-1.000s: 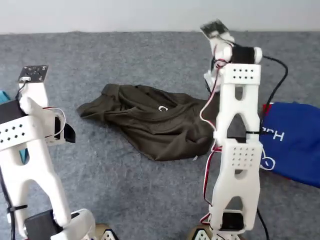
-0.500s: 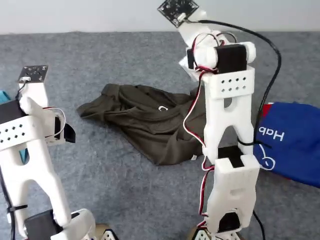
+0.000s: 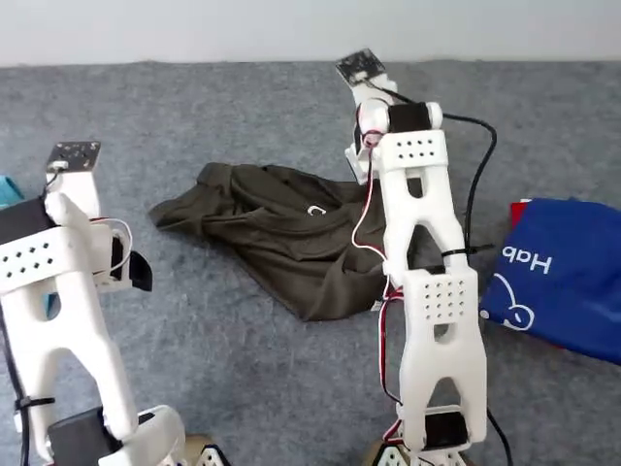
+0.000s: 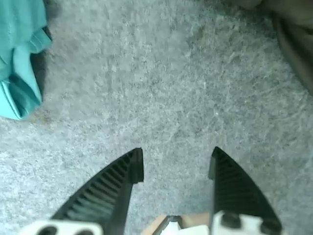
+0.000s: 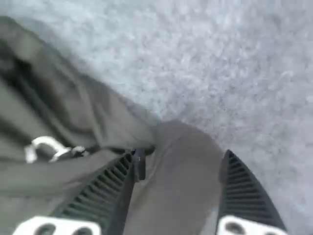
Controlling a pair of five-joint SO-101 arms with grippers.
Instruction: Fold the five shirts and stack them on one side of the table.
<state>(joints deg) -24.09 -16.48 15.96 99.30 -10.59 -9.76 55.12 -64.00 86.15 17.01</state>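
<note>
A crumpled dark olive shirt [image 3: 281, 233] lies in the middle of the grey carpeted table. My right gripper [image 5: 180, 164] is open right over that olive shirt's [image 5: 63, 132] far right edge, one finger on each side of a fold. In the high view the right arm [image 3: 408, 184] stands over the shirt's right end. My left gripper [image 4: 175, 164] hangs open above bare carpet, left of the olive shirt [image 4: 293, 34]. A teal shirt [image 4: 19, 54] lies at the left edge, and a blue shirt [image 3: 563, 272] lies at the right.
The table is covered in grey carpet [image 3: 233, 359] with free room in front of the olive shirt. A pale wall [image 3: 194, 29] runs along the far edge. The teal shirt [image 3: 8, 189] peeks out behind the left arm [image 3: 58, 282].
The right arm swung left from near the blue shirt and came down over the olive shirt's right edge. The left arm shifted slightly.
</note>
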